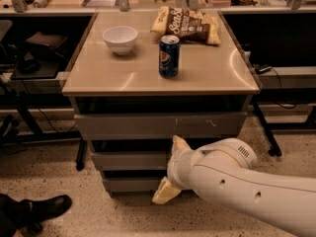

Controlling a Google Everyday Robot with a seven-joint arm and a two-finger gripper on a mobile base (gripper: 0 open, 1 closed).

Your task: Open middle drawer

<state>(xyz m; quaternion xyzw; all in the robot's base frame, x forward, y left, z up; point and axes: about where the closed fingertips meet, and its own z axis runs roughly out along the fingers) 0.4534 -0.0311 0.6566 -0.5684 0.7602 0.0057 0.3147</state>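
Note:
The middle drawer is a plain grey face between the large scratched top drawer and the narrow bottom drawer; it looks shut. My gripper is right in front of the drawer stack, at the right part of the middle drawer's face. Its cream fingers stand apart, one at the gap above the middle drawer, the other down over the bottom drawer. The white arm hides the right part of the two lower drawers.
On the beige cabinet top stand a white bowl, a blue Pepsi can and a chip bag. Dark desks flank the cabinet. A person's black shoe is on the floor at the lower left.

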